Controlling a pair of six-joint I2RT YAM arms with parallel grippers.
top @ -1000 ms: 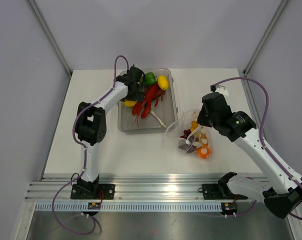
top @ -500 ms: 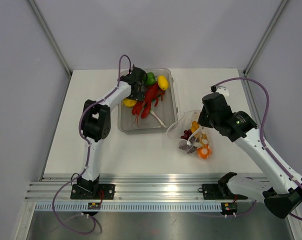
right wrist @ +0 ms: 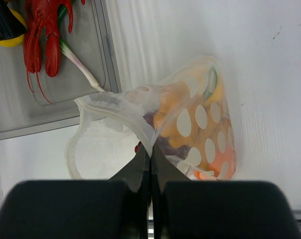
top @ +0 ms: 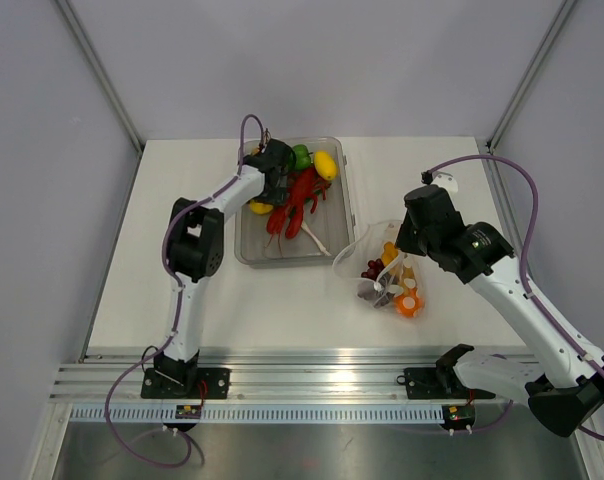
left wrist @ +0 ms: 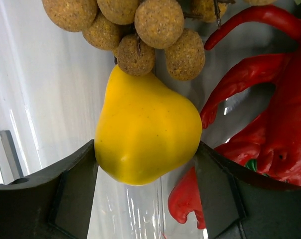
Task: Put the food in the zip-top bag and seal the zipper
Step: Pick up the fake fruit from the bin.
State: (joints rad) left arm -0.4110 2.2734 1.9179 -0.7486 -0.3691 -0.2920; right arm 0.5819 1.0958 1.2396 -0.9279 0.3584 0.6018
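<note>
Left gripper (left wrist: 146, 167) straddles the yellow pear-shaped plastic toy (left wrist: 145, 129) in the clear tray (left wrist: 51, 99), can't tell if clamped; light, slick, I'd squeeze its belly. Right gripper (right wrist: 150, 164) pinches the dotted clear bag (right wrist: 200, 124)

- Inside the tray (top: 254, 245), the left gripper (left wrist: 146, 149) has no side room: its fingers (left wrist: 75, 194) sit against both flanks of the yellow fruit (left wrist: 145, 132).
- A cluster of brown balls (left wrist: 140, 30) touches the fruit's far end.
- The red lobster (left wrist: 275, 124) crowds the right side (one claw lies just beside that finger); the left side is bare tray floor.
- The zip-top bag (right wrist: 200, 119) gapes toward the tray, its rim pinched by the right gripper (right wrist: 150, 157).
- Bare table (top: 282, 310) runs in front of the tray.
</note>
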